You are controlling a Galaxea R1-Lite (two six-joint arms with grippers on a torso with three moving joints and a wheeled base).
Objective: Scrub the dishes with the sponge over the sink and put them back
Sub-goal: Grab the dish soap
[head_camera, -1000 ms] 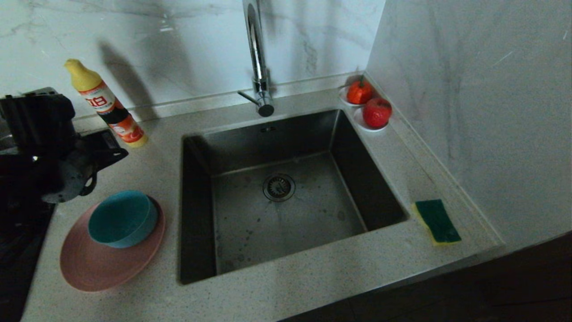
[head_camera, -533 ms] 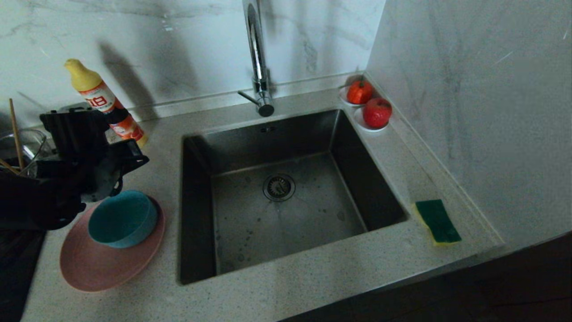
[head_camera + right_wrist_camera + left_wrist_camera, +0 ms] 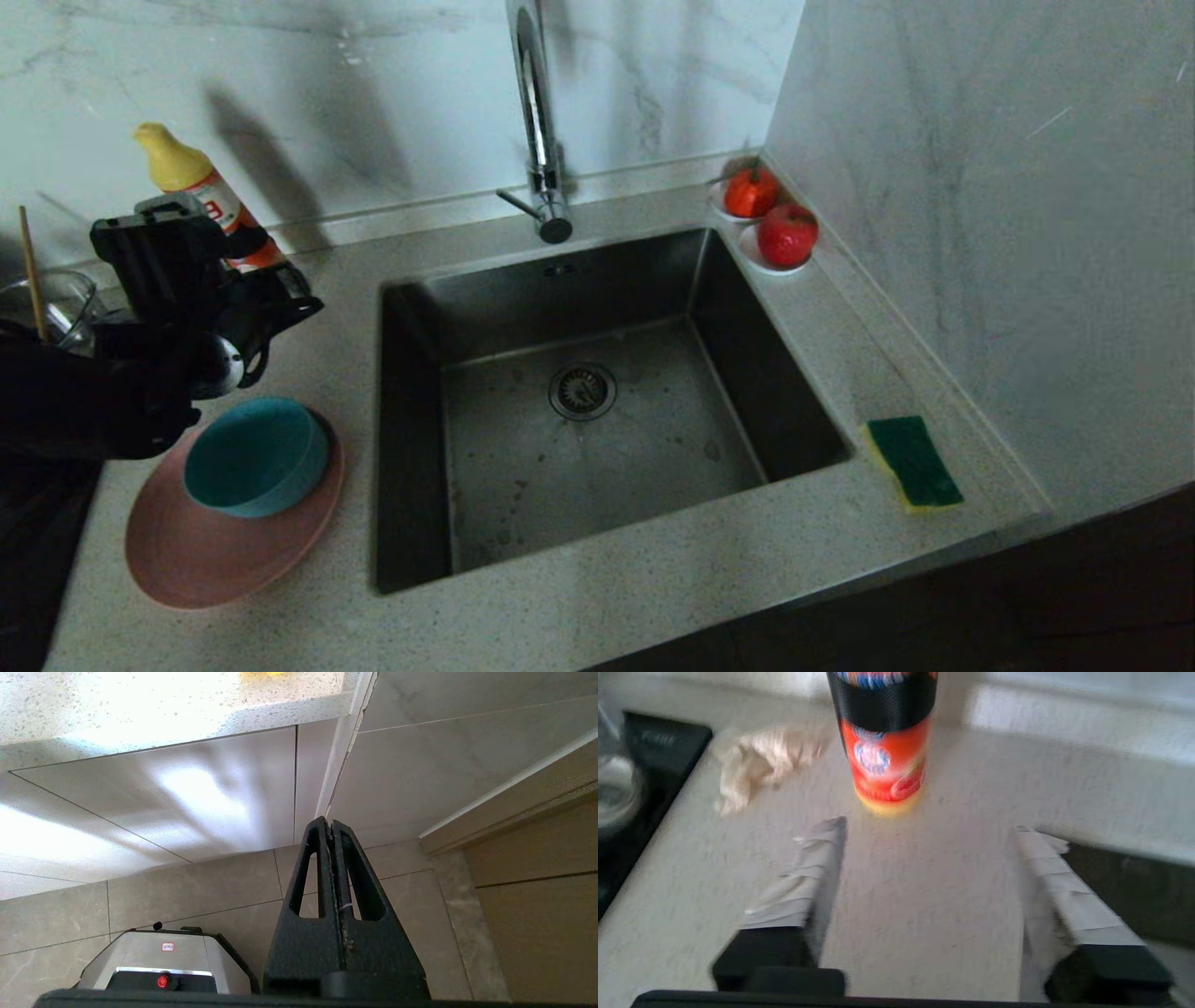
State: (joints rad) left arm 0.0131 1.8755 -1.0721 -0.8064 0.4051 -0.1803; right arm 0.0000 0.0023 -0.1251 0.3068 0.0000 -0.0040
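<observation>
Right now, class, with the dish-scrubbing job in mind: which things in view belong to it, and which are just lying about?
Belongs to the job:
- teal bowl, sitting on the pink plate
- sponge, right of the sink
- detergent bottle
- left gripper, fingers open, above the counter

Just lying about:
- crumpled rag
- two red fruits on saucers
- glass jug

The detergent bottle (image 3: 210, 201) beside the sink carries a red, white and black label with printed characters and a round emblem (image 3: 871, 758), but none of the small print can be read in any view.
</observation>
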